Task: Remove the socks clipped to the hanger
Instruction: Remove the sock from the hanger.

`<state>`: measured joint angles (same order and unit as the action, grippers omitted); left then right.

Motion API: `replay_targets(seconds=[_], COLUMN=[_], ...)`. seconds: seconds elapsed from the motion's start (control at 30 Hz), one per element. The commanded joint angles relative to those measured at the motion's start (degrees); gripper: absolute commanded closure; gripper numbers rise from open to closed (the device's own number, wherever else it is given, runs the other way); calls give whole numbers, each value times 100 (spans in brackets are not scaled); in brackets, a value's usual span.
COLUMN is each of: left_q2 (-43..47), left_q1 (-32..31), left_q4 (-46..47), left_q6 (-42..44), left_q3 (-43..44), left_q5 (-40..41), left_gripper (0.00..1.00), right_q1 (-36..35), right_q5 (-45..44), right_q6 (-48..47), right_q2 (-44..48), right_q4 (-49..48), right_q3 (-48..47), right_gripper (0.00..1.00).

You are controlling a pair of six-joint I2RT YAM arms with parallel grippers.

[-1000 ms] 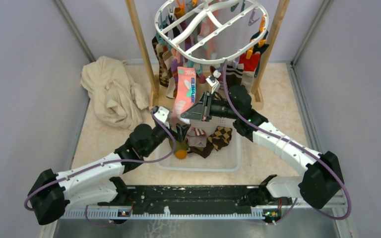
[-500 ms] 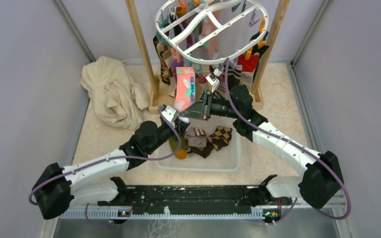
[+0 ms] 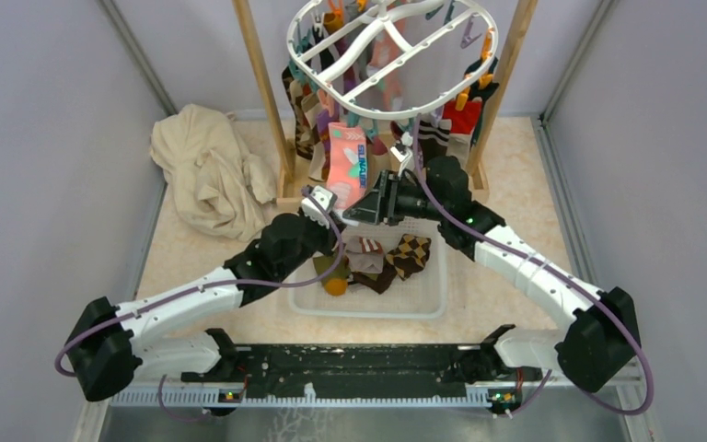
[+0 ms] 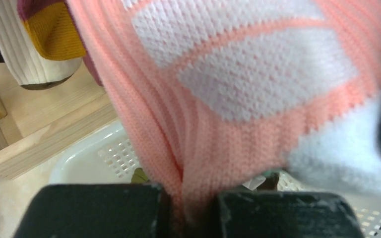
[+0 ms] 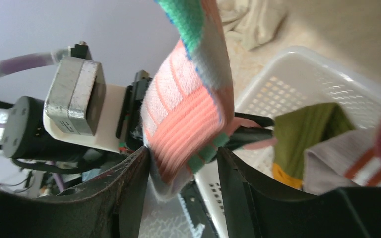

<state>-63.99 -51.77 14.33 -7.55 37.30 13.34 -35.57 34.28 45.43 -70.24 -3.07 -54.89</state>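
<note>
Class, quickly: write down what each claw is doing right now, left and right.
Left claw: shut on the pink sock.
Right claw: open, standing either side of that sock.

- Plain grey walls point(image 3: 46, 138) on three sides
- Beige speckled tabletop point(image 3: 515, 184)
- Wooden frame point(image 3: 259, 83) at back
- Crumpled cream cloth point(image 3: 204, 170) back left
- Even, flat light

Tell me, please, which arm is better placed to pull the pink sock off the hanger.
Left. The left gripper is pinched shut on the pink sock, while the right gripper stands open around it.
</note>
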Motion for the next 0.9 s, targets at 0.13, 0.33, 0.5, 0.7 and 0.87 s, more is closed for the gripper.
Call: replay_targets(seconds=[0.13, 0.33, 0.5, 0.7, 0.87], left_q2=[-421, -625, -812, -961, -999], left_q1=[197, 713, 965, 1065, 1098], left_q4=[-1077, -1662, -1805, -1894, -1937], left_q6=[-372, -645, -662, -625, -711], left_q3=[997, 1476, 1698, 1862, 1994], left_q5=[251, -576, -1209, -1763, -2291], left_gripper=[100, 100, 100, 100, 100], right_q1=[404, 402, 403, 465, 933], right_q5=[-804, -1361, -2151, -2984, -2927], right_q6=[-1303, -1679, -2060, -2598, -2697], right_q2=[288, 331, 312, 264, 336], right_q4=[1280, 1076, 879, 806, 387], right_q3=[-1192, -1409, -1482, -1572, -1387], right_gripper=[48, 49, 50, 50, 50])
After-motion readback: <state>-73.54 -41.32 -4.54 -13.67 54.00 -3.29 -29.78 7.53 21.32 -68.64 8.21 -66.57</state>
